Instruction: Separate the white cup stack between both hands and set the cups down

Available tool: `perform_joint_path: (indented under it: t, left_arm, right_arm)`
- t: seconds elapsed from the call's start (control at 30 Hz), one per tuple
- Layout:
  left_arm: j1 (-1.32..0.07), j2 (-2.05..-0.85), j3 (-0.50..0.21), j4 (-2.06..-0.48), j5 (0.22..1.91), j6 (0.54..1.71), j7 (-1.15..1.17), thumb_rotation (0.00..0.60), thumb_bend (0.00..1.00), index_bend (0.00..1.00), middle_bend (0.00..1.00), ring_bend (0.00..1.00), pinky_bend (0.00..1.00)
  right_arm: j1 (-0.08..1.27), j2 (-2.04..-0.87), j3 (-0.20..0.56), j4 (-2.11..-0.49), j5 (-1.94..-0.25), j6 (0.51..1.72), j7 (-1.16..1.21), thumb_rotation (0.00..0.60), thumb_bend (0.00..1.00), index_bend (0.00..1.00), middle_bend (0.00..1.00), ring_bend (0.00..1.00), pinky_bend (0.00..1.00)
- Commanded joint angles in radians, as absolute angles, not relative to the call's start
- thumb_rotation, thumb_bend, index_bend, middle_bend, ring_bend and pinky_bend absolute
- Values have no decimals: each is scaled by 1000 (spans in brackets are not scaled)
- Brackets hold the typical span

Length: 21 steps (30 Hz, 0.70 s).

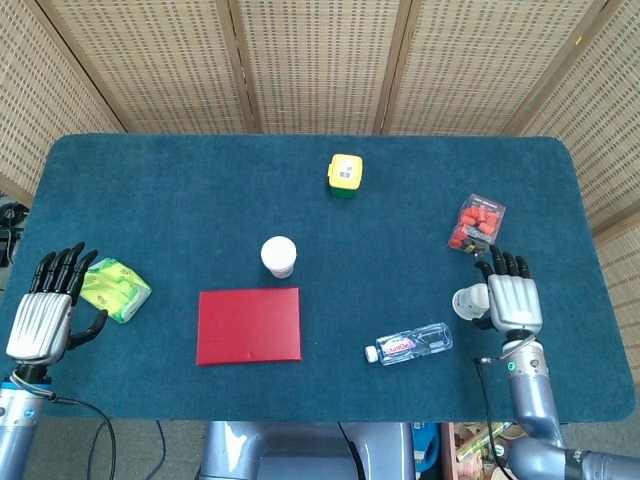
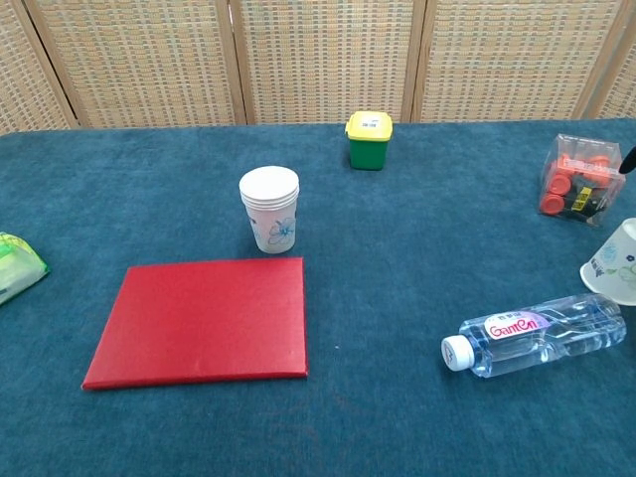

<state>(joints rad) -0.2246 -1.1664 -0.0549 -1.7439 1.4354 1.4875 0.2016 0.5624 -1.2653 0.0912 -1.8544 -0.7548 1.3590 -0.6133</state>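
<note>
we see the table covered in blue cloth, its far edge running along the wicker screens and its near edge just below the red book. the widest open stretch lies across the far left and middle of the cloth; a second one runs along the near edge between the book and the bottle.

the cup stack stands upright near the centre, just behind the book's far edge and apart from it. a single cup sits mouth-down at the right, tilted in the chest view, just behind the bottle's far end; we cannot tell whether they touch. the clear box of red pieces is behind that cup, near the right edge. the yellow-lidded green tub stands well behind the stack. a green packet lies near the left edge.

our left hand hangs at the left border of the table, back of the hand toward the head camera, fingers apart and pointing away from us, holding nothing; the packet is just beside it. our right hand is near the right edge with its back up and fingers spread toward the box. the single cup is right beside its thumb side; we cannot tell from either view whether the hand has let go or is grasping it.
</note>
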Motion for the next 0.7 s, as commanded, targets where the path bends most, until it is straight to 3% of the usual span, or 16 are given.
perform_joint_path:
  t: [0.03, 0.3, 0.7]
  left_arm:
    - [-200, -1147, -28, -1737, 1441, 1492, 239, 600, 317, 0, 0, 0, 0]
    - [-140, -1135, -7, -1705, 1457, 1549, 268, 600, 132, 0, 0, 0, 0]
    - [-117, -1147, -20, -1667, 1454, 1558, 273, 600, 116, 0, 0, 0, 0]
  right_arm:
    - [490, -1217, 23, -1903, -913, 1424, -553, 600, 130, 205, 0, 0, 0]
    - [371, -1234, -26, -1811, -1162, 1536, -399, 600, 117, 123, 0, 0, 0]
    - [285, -1284, -40, -1713, -1298, 1573, -349, 600, 96, 90, 0, 0, 0]
